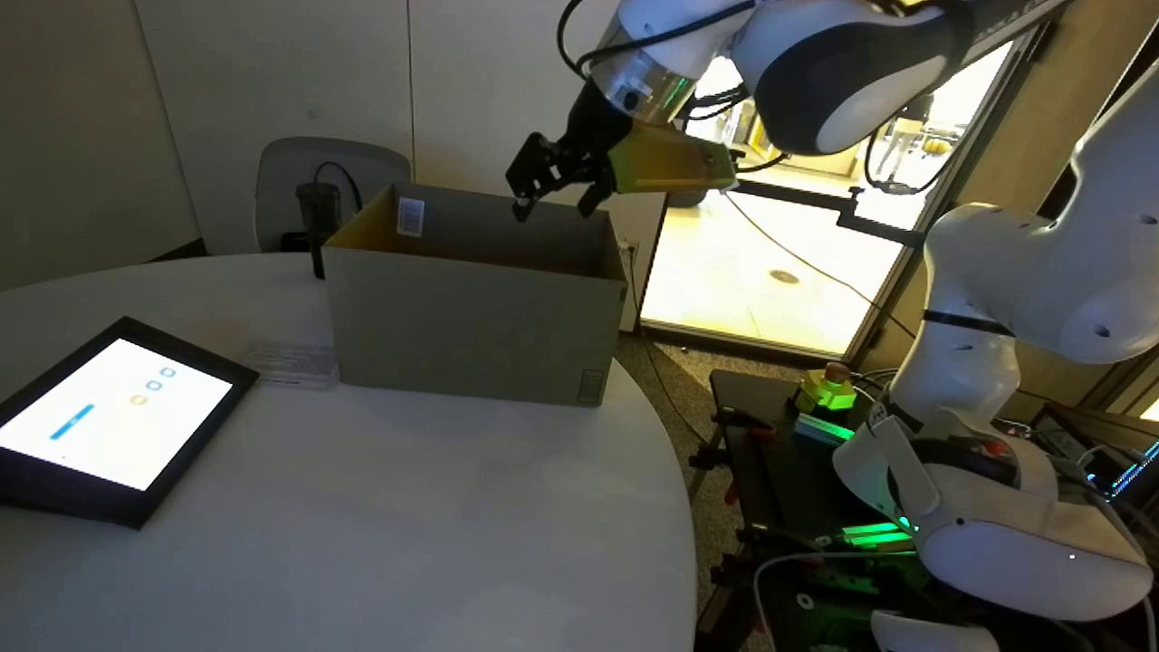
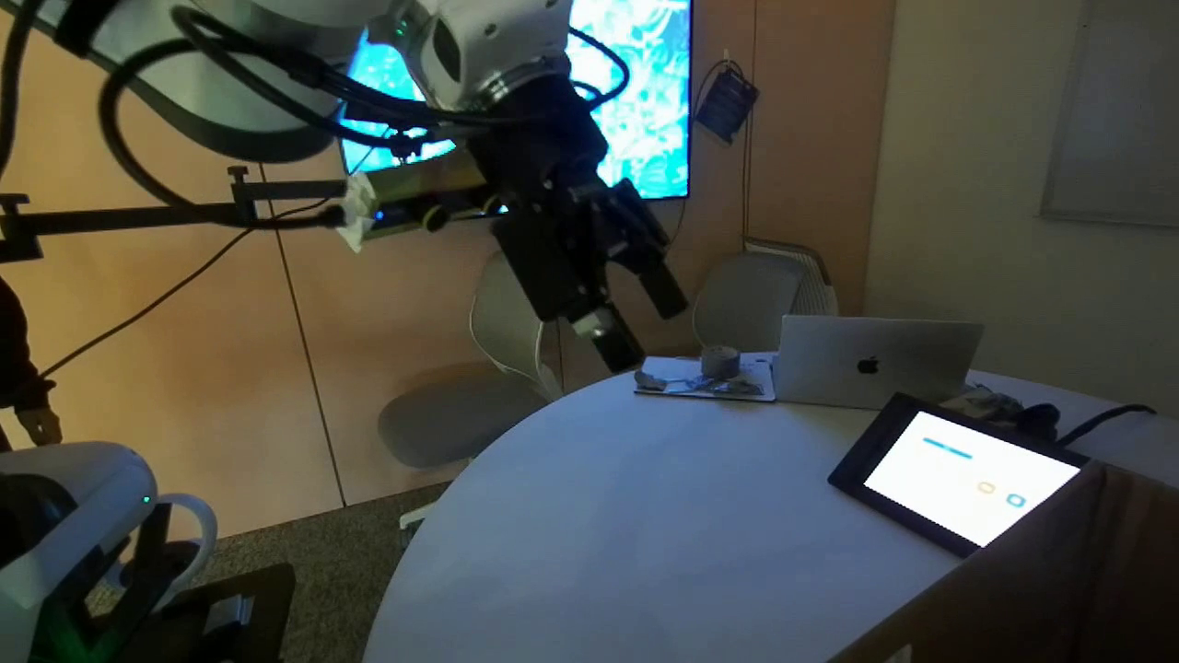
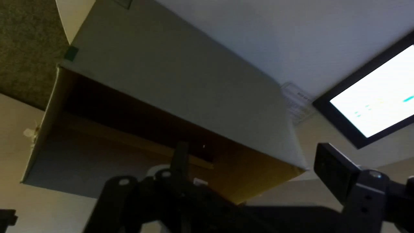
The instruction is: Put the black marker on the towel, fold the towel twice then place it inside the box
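Note:
The box (image 1: 471, 326) is a large brown cardboard carton, open at the top, standing near the rounded edge of the table. Part of the box (image 2: 1032, 580) also fills the lower right of an exterior view. Up above its rim hangs my gripper (image 1: 555, 208), tilted, with its fingers spread apart and nothing between them. From the wrist view I look past the open gripper (image 3: 254, 153) into the box (image 3: 194, 74); its interior is dark, with a tan strip and a small white patch. Neither the towel nor the black marker can be made out in any view.
A black-framed tablet (image 1: 127, 417) with a bright screen lies on the white table (image 1: 435, 534). Beside the box is a flat clear piece (image 1: 294, 367). A laptop (image 2: 875, 361), a roll of tape (image 2: 720, 361) and chairs (image 2: 461, 414) stand farther off.

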`<action>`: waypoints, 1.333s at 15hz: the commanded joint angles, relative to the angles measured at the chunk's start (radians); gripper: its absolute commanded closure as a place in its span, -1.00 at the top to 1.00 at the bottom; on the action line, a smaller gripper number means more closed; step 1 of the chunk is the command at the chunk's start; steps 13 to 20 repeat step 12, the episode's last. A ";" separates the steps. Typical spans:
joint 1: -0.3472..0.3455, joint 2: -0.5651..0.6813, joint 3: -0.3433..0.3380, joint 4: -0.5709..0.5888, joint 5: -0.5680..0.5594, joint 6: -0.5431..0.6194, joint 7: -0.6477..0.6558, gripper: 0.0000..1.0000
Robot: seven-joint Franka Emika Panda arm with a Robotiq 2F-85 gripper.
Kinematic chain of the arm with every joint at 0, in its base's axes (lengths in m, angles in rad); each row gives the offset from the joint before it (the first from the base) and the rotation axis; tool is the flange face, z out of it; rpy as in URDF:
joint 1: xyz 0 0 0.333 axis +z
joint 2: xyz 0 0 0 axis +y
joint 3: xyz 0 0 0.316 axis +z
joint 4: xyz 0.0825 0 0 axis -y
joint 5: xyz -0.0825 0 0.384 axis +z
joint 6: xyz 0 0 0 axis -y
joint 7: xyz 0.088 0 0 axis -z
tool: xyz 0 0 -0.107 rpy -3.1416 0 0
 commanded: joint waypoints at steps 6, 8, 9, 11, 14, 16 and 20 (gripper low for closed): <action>0.162 -0.313 -0.046 -0.042 0.534 -0.381 -0.608 1.00; 0.136 -0.343 -0.032 -0.029 0.601 -0.462 -0.699 1.00; 0.116 -0.355 -0.019 -0.026 0.629 -0.489 -0.739 1.00; 0.058 -0.342 0.031 -0.040 0.643 -0.459 -0.727 1.00; 0.051 -0.350 0.036 -0.040 0.650 -0.468 -0.742 1.00; 0.051 -0.350 0.036 -0.040 0.650 -0.468 -0.742 1.00; 0.051 -0.350 0.036 -0.040 0.650 -0.468 -0.742 1.00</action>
